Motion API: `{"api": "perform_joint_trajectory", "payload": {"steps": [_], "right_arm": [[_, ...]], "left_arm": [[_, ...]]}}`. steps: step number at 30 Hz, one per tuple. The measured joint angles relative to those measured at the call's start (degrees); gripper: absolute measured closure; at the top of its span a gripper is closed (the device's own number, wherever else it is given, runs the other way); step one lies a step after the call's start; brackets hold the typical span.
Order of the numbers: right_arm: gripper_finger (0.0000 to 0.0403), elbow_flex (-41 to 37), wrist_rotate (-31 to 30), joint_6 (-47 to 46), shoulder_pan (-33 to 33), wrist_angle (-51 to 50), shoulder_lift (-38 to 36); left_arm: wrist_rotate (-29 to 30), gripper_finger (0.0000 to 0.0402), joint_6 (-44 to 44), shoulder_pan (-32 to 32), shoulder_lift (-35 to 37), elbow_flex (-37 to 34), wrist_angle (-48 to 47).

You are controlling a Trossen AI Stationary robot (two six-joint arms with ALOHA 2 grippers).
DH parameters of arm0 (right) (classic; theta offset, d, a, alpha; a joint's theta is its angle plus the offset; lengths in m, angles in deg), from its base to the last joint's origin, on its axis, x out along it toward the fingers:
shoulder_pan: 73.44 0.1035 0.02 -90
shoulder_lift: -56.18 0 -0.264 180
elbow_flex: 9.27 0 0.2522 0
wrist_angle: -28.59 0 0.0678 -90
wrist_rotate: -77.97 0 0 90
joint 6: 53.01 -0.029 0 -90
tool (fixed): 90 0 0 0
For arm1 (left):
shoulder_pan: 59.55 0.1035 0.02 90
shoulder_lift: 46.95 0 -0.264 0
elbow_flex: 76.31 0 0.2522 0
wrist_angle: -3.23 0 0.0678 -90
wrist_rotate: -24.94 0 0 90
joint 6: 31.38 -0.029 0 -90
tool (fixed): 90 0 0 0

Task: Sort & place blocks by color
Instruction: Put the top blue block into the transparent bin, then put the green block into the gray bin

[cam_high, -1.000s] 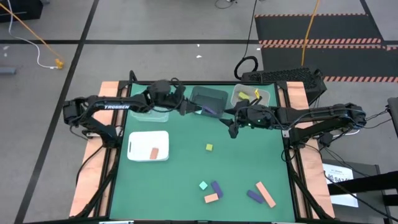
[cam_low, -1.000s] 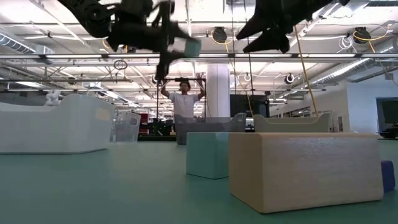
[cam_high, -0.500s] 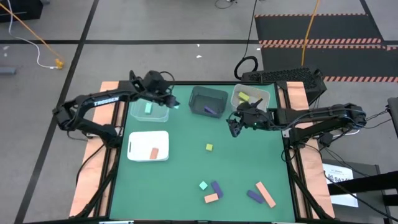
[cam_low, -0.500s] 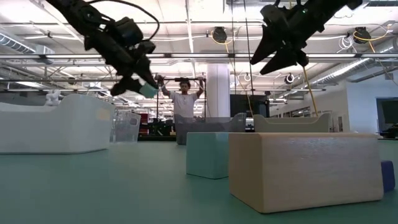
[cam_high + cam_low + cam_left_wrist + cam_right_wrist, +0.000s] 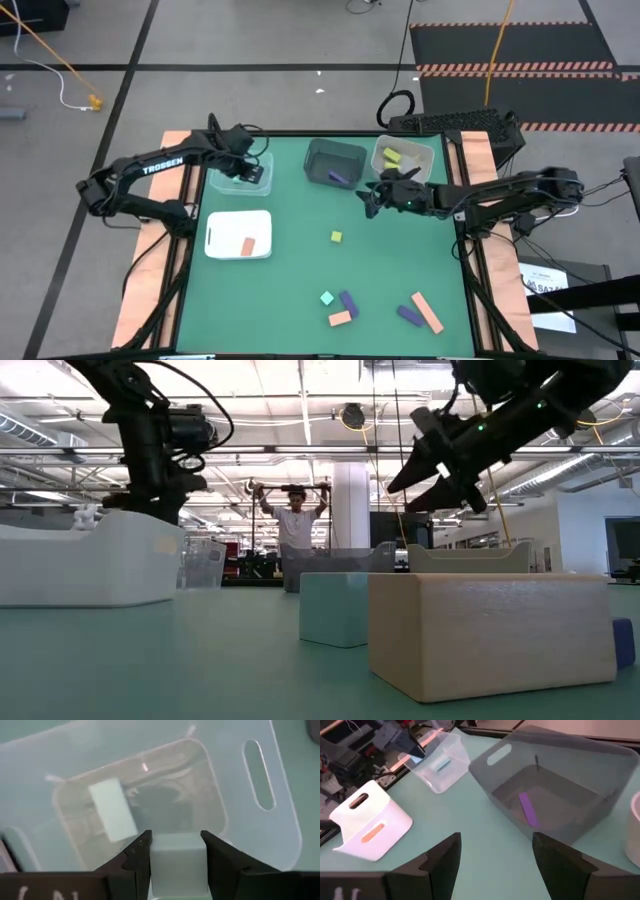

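Open green mat fills the centre of the high view; the upper edge is crowded by three bins, the lower right by loose blocks.

Left gripper hangs over the clear bin at upper left, fingers clamped on a pale mint cube. A second mint block, a smooth flat bar, lies on the translucent bin floor. A second ago this gripper was over the dark bin with the cube; it has swung left since.

Right gripper hovers right of centre in the high view, fingers spread wide, nothing between them, above bare mat just below the dark smoky bin. A purple bar lies inside that bin. It has drifted slightly lower and leftward over the last second.

White tray, left of centre, holds a salmon block. The clear bin at upper right holds yellow-green pieces.

Loose on the mat: a small yellow-green cube at centre; at lower right a mint cube, purple piece, salmon block, second purple piece and long salmon bar. None of these has shifted.

In the low view, a matte mint cube and pale woodgrain block loom close; a person stands far behind.
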Motion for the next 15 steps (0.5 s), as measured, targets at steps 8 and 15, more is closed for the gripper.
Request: {"api": "perform_joint_trajectory", "payload": {"steps": [8,15], "right_arm": [[0.0167,-0.10,7.26,4.70,-1.59,3.92,5.09],[0.0167,-0.10,13.69,13.38,-1.98,10.30,11.04]], "left_arm": [[3.90,0.0160,1.59,-0.19,0.06,0.00,1.49],[1.33,0.0093,4.73,-0.16,0.08,0.00,2.66]]}}
